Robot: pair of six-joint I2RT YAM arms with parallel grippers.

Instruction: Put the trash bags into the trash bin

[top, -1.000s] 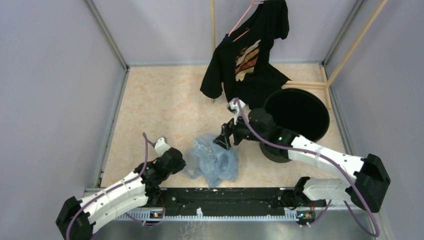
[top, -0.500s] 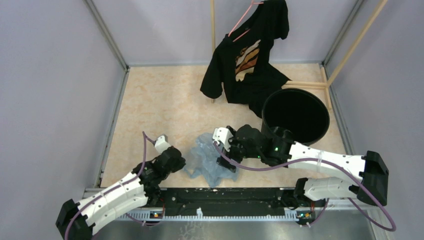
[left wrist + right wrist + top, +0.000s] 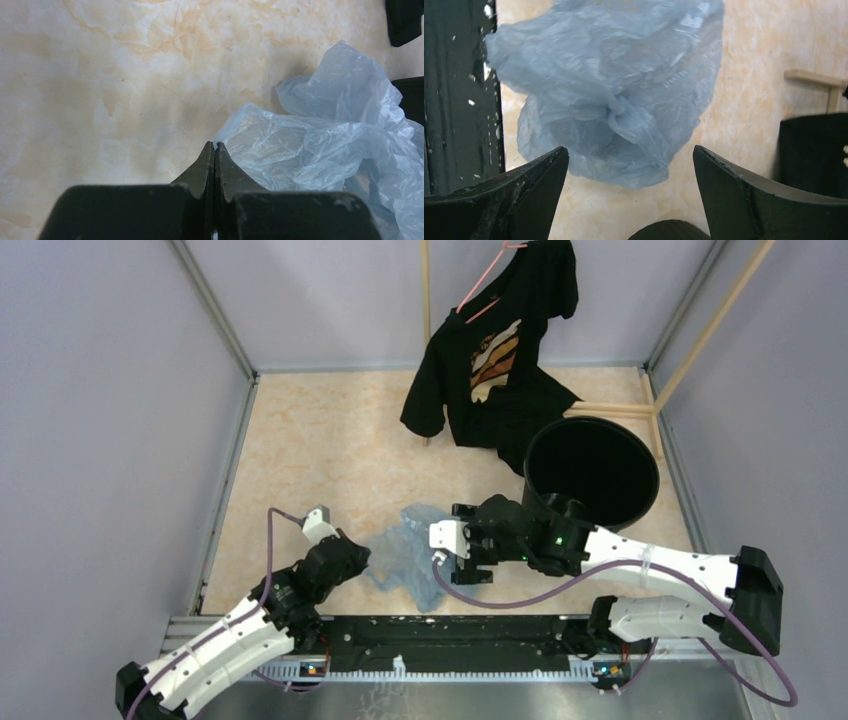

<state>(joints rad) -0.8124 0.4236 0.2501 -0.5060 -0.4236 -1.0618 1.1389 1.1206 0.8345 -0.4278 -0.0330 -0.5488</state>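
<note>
The pale blue crinkly trash bag (image 3: 405, 555) lies crumpled on the beige floor near the front rail. It fills the right of the left wrist view (image 3: 330, 145) and the upper middle of the right wrist view (image 3: 614, 90). The round black trash bin (image 3: 592, 472) stands upright at the back right, empty inside. My left gripper (image 3: 358, 558) is shut, and its tips (image 3: 215, 146) are at the bag's left edge with the edge pinched between the jaws. My right gripper (image 3: 462, 562) is low at the bag's right side, wide open (image 3: 630, 148), with the bag just ahead of its fingertips (image 3: 559, 155).
A black T-shirt with an orange print (image 3: 495, 355) hangs on a pink hanger from a wooden stand behind the bin. Grey walls enclose the floor on three sides. The black front rail (image 3: 450, 630) runs just near the bag, and it also shows in the right wrist view (image 3: 459, 100).
My right arm came down from beside the bin toward the near side and now sits low at the bag's right side. The left arm shifted slightly. The bag's right side has flattened.
</note>
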